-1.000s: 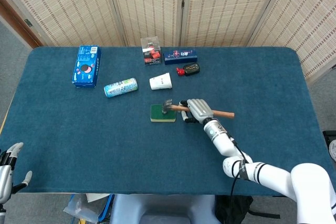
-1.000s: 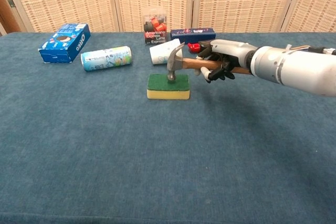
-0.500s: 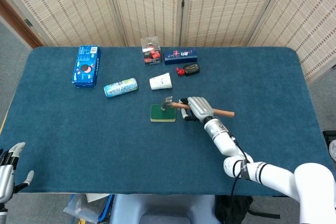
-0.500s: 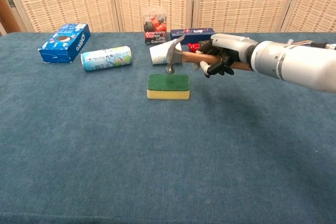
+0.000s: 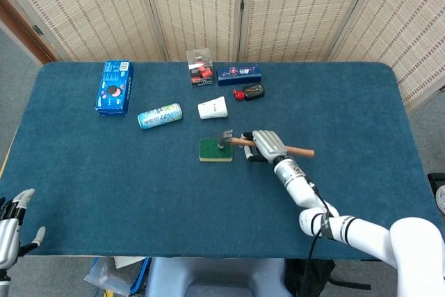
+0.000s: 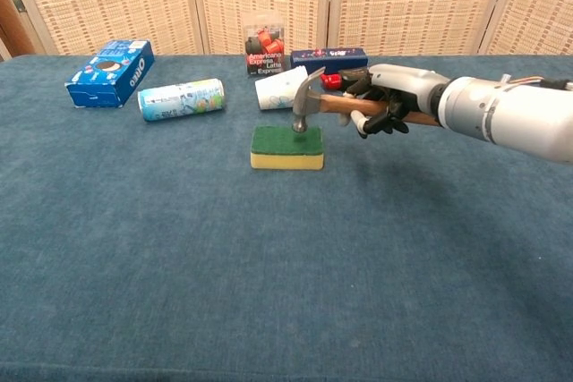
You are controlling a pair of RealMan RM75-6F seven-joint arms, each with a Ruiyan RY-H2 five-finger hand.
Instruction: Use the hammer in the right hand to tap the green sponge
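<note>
The green sponge (image 5: 215,149) (image 6: 286,145), green on top with a yellow base, lies flat near the table's middle. My right hand (image 5: 265,145) (image 6: 385,105) grips the wooden handle of a hammer (image 5: 227,138) (image 6: 306,101), whose steel head hangs at the sponge's far right edge, about touching its top. The handle's end sticks out to the right behind the hand. My left hand (image 5: 10,224) shows at the lower left corner of the head view, fingers apart, holding nothing.
Behind the sponge lie a white paper cup (image 5: 213,108) (image 6: 279,90) and a light blue can (image 5: 159,115) (image 6: 181,98). An Oreo box (image 5: 114,87) (image 6: 108,60), a clear red pack (image 5: 200,67), a dark blue box (image 5: 238,74) and a red-black object (image 5: 249,92) sit farther back.
The hammer head rested on the sponge, rose clear of it half a second ago, and has now come down again slightly further right. The left hand stayed put.
</note>
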